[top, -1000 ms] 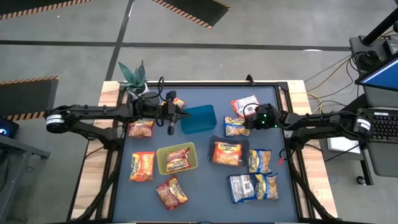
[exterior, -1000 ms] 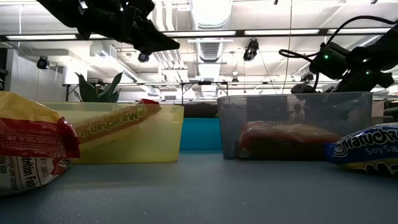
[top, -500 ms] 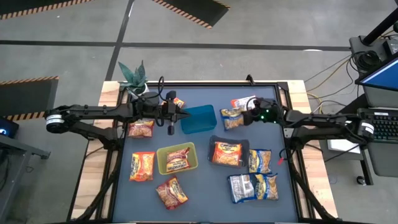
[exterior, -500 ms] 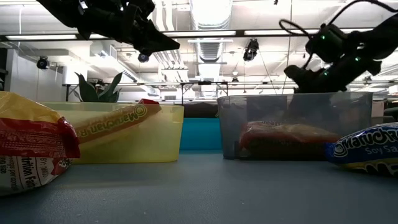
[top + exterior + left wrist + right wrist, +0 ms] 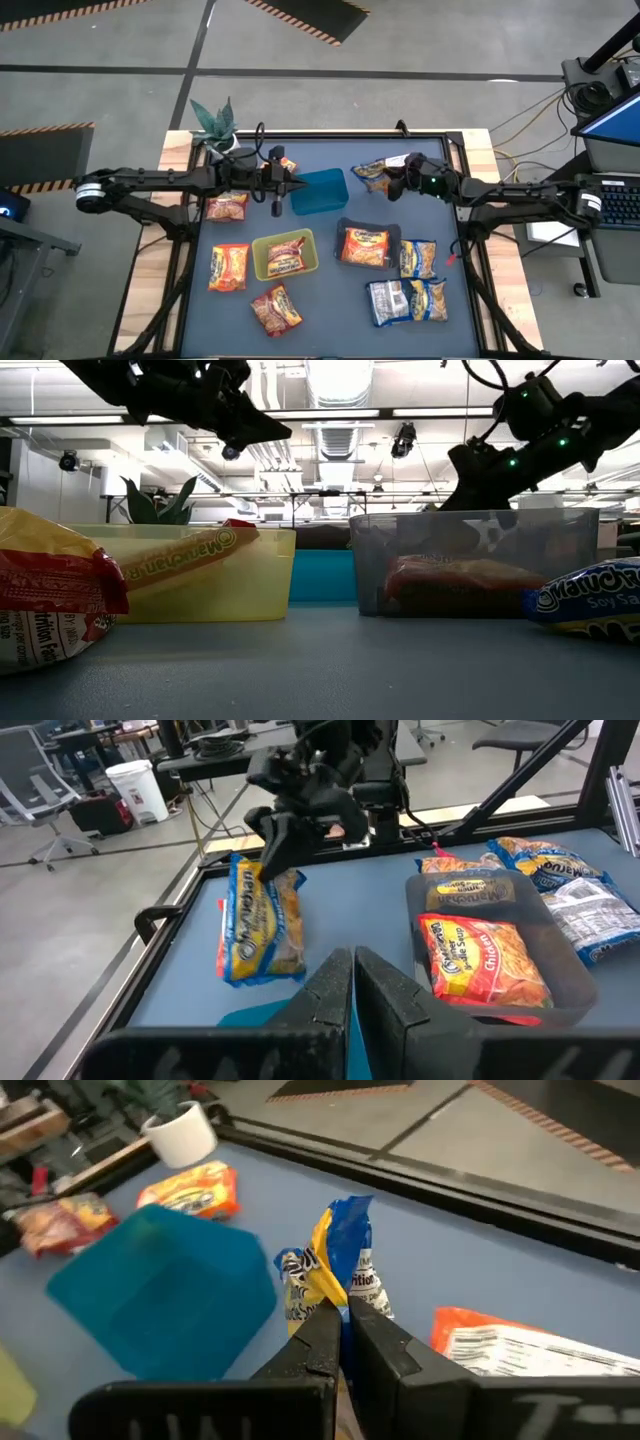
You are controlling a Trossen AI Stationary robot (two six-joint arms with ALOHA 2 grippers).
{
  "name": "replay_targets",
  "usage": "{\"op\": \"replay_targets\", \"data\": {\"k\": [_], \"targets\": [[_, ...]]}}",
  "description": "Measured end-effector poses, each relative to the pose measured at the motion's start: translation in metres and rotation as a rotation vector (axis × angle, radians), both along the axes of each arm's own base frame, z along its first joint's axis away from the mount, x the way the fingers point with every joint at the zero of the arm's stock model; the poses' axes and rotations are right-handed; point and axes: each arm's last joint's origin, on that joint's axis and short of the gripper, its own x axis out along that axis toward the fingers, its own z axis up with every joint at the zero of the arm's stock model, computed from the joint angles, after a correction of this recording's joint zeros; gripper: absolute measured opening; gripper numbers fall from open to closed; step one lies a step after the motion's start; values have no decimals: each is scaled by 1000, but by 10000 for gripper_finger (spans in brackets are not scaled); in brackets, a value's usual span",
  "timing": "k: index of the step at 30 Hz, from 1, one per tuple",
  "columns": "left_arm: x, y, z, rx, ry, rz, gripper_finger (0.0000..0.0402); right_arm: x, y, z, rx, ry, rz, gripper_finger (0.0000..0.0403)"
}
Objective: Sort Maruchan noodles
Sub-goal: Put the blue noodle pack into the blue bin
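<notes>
Lifted packet [image 5: 372,174] — in right pincer [image 5: 395,183]

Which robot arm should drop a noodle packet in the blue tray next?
The left arm, probably, after taking the packet from the right gripper. The right gripper is shut on a blue-and-yellow noodle packet, lifted just beside the blue tray. The left gripper is shut and empty at the tray's other edge.

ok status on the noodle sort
Right gripper shut on blue-and-yellow packet, lifted beside blue tray. Left gripper shut, empty, by the tray. Nothing blocking.
</notes>
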Motion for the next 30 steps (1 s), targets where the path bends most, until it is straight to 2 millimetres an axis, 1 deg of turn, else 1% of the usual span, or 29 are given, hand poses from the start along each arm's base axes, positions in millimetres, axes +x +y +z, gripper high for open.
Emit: {"op": "replay_targets", "data": {"k": [6, 10, 15, 20, 24, 27, 30], "targets": [[17, 5, -10, -21, -52, 8, 5, 7, 10, 0, -48, 12, 79, 8], [31, 10, -20, -12, -105, 11, 28, 11, 16, -3, -75, 44, 128, 8], [53, 21, -26, -21, -101, 28, 84, 15, 20, -6, -111, 74, 173, 8], [86, 31, -34, 15, -76, 17, 152, 16, 21, -9, -145, 110, 198, 8], [108, 42, -45, 30, -57, 4, 200, 17, 21, -9, -172, 130, 212, 8], [120, 54, -53, 7, -60, 15, 226, 16, 21, -9, -180, 137, 216, 8], [130, 67, -62, -14, -50, 31, 242, 16, 21, -9, -196, 147, 224, 8]]}}
